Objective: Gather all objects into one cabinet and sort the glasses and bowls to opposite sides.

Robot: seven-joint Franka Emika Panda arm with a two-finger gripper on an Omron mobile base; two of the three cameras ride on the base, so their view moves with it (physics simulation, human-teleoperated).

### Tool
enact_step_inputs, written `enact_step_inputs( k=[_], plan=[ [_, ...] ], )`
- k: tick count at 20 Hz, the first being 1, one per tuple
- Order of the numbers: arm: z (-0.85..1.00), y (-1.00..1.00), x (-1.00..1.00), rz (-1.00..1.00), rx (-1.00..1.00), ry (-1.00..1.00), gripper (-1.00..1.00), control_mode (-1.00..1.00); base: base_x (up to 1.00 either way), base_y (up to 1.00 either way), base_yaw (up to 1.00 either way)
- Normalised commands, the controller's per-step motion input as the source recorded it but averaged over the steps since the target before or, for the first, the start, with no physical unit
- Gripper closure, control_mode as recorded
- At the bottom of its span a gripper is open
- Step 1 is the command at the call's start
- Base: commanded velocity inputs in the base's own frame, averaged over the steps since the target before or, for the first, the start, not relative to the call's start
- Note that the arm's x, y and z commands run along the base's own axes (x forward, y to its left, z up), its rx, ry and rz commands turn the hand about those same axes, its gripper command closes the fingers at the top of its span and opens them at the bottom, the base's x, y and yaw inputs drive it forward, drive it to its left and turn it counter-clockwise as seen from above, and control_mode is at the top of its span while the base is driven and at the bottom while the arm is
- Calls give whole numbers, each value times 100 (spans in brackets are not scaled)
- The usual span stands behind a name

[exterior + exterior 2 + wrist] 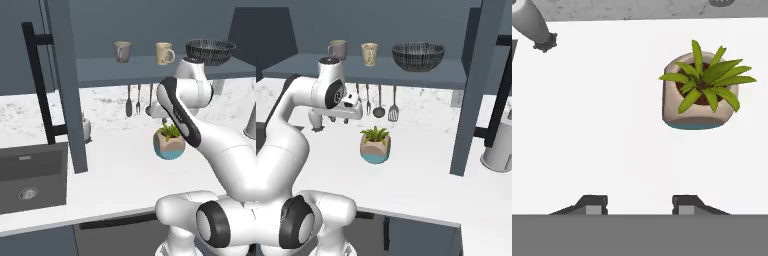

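The slate-blue cabinet (pixel 100 70) hangs open above the counter, its door (pixel 67 90) swung out on the left. On its lower board stand a grey-brown mug (pixel 122 51) (pixel 338 49), a cream mug (pixel 164 53) (pixel 369 53) and, further right, the wide dark ribbed bowl (pixel 210 51) (pixel 418 55). My gripper (pixel 639 202) points straight down at bare white counter, open, with nothing between its fingertips. It hovers below the shelf, left of the potted plant (pixel 701 90).
The plant pot (pixel 169 141) (pixel 375 145) sits mid-counter. Utensils (pixel 379 102) hang under the shelf. A sink (pixel 30 180) lies at the left, with a grey object (pixel 534 25) near my hand. A second open door (pixel 476 90) and a grey canister (pixel 498 150) stand at the right.
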Motion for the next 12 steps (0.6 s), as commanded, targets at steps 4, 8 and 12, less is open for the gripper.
enact_step_inputs(
  k=[4, 8, 12],
  plan=[
    [0, 0, 0, 0, 0, 0, -100, 100, -44, 0, 3],
    [0, 0, 0, 0, 0, 0, -100, 100, -97, -7, 5],
    [0, 0, 0, 0, 0, 0, -100, 100, -100, -7, 6]
  ],
)
